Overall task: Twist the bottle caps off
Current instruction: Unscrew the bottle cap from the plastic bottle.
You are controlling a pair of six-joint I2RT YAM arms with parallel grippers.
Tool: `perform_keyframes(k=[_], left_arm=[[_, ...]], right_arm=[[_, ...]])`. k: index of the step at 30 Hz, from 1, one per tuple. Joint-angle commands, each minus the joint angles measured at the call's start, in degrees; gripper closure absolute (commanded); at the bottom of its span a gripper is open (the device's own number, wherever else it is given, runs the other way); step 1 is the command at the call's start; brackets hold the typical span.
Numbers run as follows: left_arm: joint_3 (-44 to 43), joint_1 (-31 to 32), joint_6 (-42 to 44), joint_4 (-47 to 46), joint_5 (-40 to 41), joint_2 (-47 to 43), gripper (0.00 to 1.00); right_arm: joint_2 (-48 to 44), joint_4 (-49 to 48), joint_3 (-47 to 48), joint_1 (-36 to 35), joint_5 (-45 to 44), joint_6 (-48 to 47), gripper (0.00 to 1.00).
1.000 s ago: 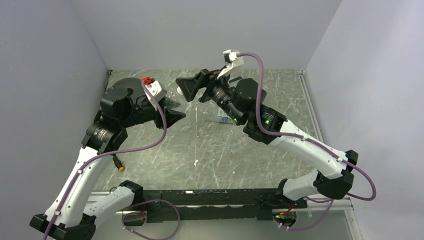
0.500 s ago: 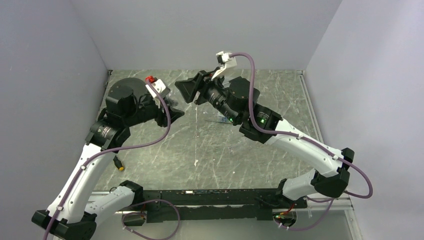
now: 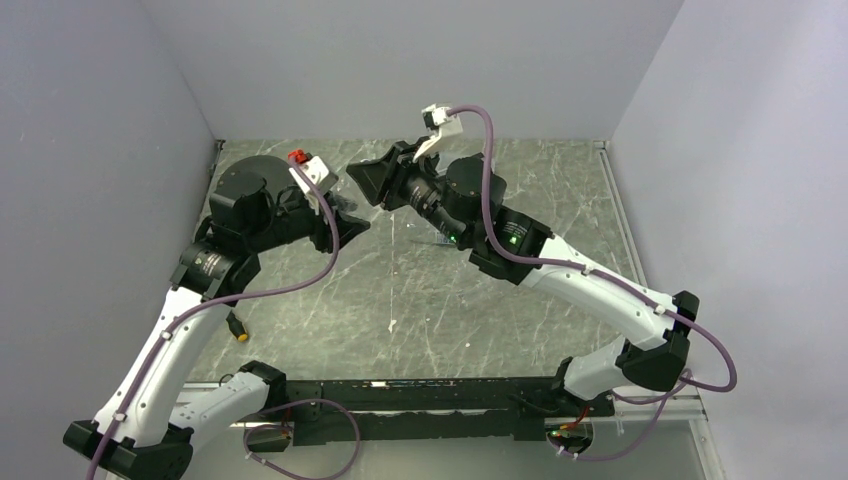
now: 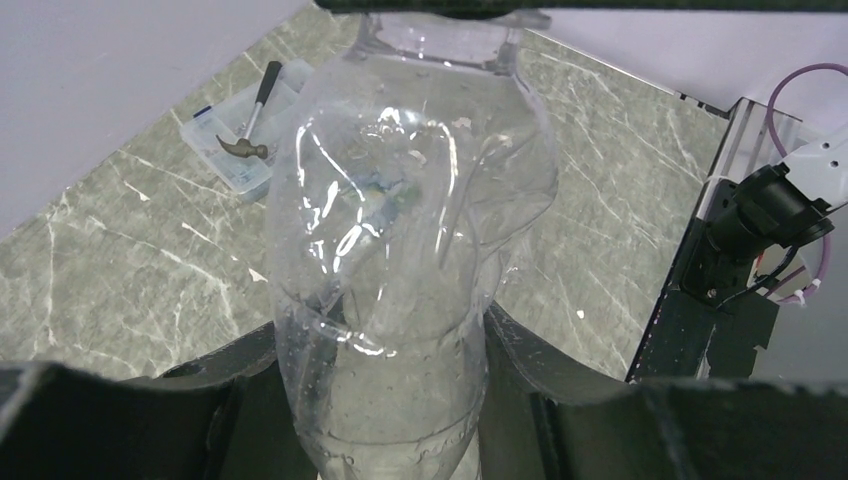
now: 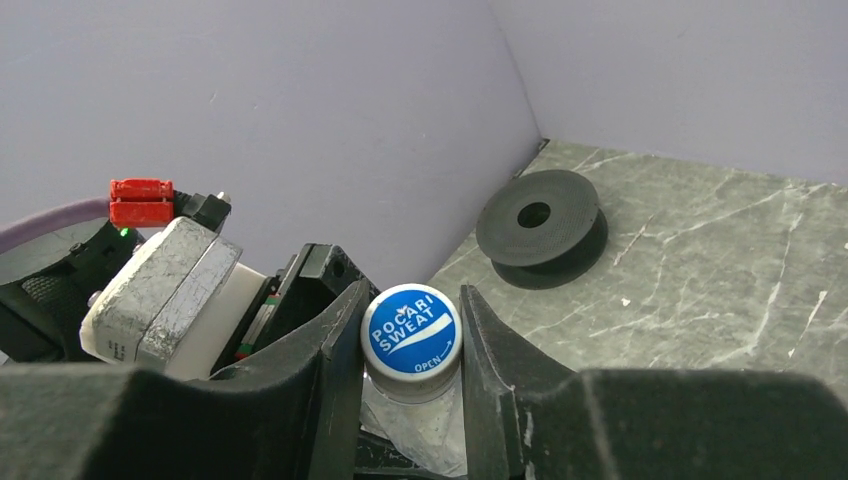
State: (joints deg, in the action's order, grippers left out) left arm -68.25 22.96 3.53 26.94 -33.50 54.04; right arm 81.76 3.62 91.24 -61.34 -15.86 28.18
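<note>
A clear, crumpled plastic bottle (image 4: 400, 250) fills the left wrist view, with my left gripper (image 4: 385, 400) shut around its lower body, one dark finger on each side. Its neck points away from that camera, up to the top edge of that view. In the right wrist view its cap (image 5: 411, 332), white-rimmed with a blue printed top, sits between the two fingers of my right gripper (image 5: 412, 305), which are shut on it. From above, the left gripper (image 3: 345, 225) and right gripper (image 3: 368, 182) meet nose to nose at the back left; the bottle between them is hidden.
A clear rectangular tray (image 4: 215, 125) holding a small hammer (image 4: 250, 120) lies on the marble table. A black disc with a centre hole (image 5: 540, 225) sits in the back left corner by the wall, partly hidden behind my left arm (image 3: 250, 175) in the top view.
My right gripper's jaws have closed from wide apart onto the cap, and the right arm has shifted slightly left. The left gripper has kept its hold on the bottle.
</note>
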Motion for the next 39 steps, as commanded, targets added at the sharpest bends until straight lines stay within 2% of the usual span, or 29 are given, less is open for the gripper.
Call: perform_keyframes(k=[1,5,9,12,19,21,22,23,25,26,28,30,35,39], left_arm=[[-0.1,0.1,-1.8,-2.1,-5.9,-0.9,0.58],[-0.5,0.1,-3.2,-2.9,-18.4,-1.1,0.61],[-1.6,0.1,-8.6,-3.8,-35.1,0.2,0.61],[-2.3,0.1,-12.3,-4.0,-42.5,1.0,0.61],[-4.3,0.1,-9.3,0.2,-47.1,1.4,0.61],[-5.3,0.1,-6.1,3.4,-47.3,1.7,0.61],[-5.6,0.1,-4.6,5.0,-46.5,1.8,0.61],[-5.7,0.1,-2.5,6.0,-45.5,1.8,0.61],[-5.9,0.1,0.5,7.6,-42.5,1.6,0.6],[-5.7,0.1,1.3,7.6,-40.1,1.3,0.6],[-4.5,0.1,2.4,6.1,-32.4,0.4,0.58],[-3.5,0.1,5.2,5.2,-28.1,-0.3,0.57],[-1.4,0.1,7.5,2.5,-13.6,-1.3,0.57],[-0.4,0.1,7.5,0.8,-3.9,-1.0,0.58]], right_arm=[[-2.4,-5.5,0.1,-0.2,2.9,-2.0,0.97],[-4.6,-8.8,-1.1,1.0,14.4,-6.1,1.0],[-4.3,-10.5,0.7,5.3,36.6,-5.5,1.0],[-3.8,-14.0,0.7,7.8,49.4,-3.1,1.0],[-4.4,-15.5,-0.8,8.3,56.4,-4.6,1.0],[-4.4,-13.9,-0.4,8.3,55.3,-5.5,1.0],[-4.5,-12.5,0.0,8.4,53.6,-6.1,0.93],[-4.7,-11.4,0.0,8.5,51.4,-6.4,0.78],[-5.5,-9.0,-0.1,8.5,43.6,-6.8,0.35],[-6.0,-7.7,-0.1,8.5,39.0,-7.0,0.2],[-6.6,-4.4,1.2,8.3,29.3,-6.7,0.05],[-7.1,-2.7,1.9,7.2,22.8,-6.6,0.01],[-4.5,6.2,7.3,3.1,6.9,-6.2,0.02],[-2.6,8.7,9.1,0.6,2.3,-5.4,0.07]])
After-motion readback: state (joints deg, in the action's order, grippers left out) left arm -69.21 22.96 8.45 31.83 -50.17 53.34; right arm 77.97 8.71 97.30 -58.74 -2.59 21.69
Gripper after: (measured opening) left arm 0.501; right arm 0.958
